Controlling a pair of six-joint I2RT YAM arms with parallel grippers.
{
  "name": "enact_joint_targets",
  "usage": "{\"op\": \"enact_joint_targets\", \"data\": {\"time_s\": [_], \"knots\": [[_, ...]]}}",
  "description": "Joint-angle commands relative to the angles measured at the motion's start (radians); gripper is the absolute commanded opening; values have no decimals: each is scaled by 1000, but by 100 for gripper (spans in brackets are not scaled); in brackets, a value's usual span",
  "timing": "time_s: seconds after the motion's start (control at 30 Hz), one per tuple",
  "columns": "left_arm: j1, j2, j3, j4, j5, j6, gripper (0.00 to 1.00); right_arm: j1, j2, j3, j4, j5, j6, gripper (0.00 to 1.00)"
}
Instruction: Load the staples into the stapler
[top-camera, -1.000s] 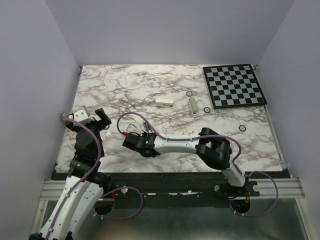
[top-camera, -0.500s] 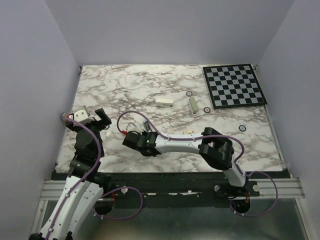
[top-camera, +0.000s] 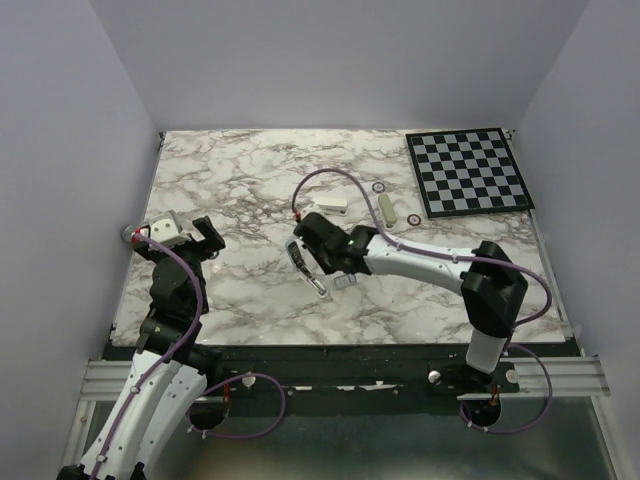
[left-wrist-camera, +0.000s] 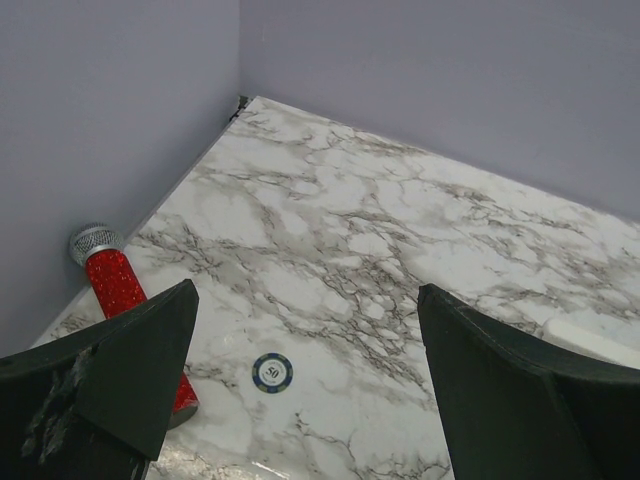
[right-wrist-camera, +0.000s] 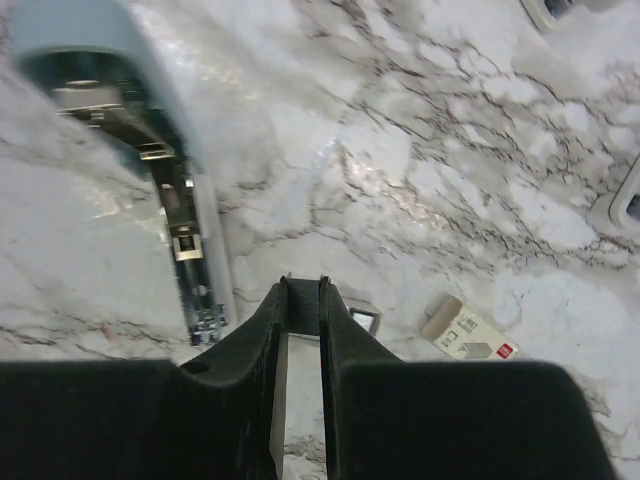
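My right tool (right-wrist-camera: 303, 287) has just swung from the left side of the surface (top-camera: 230, 180) to the middle. It now hangs low and is almost shut, with only a thin slit, and I see nothing held in it. The staples (right-wrist-camera: 364, 319) lie flat on the surface just beside its tip, near the open stapler (right-wrist-camera: 188, 240). So I think they are not loaded yet, and grabbing them comes next. My left tool (left-wrist-camera: 305, 300) is wide open and empty.

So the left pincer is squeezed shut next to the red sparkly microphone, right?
Not quite. The left pincer is wide open, not shut, as the left wrist view shows. The red sparkly microphone is indeed next to it.
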Motion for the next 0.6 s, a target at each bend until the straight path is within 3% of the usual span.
{"op": "enact_joint_targets", "data": {"time_s": [0.0,0.2,0.57], "knots": [[-1,10,-11,-1,34,2,99,-118,-88,-138,84,-194,99,20],[-1,20,-11,2,54,3,99,-261,-119,-258,198,-327,110,20],[-1,37,-8,-1,73,11,99,-349,64,-167,265,-403,38,22]]}}
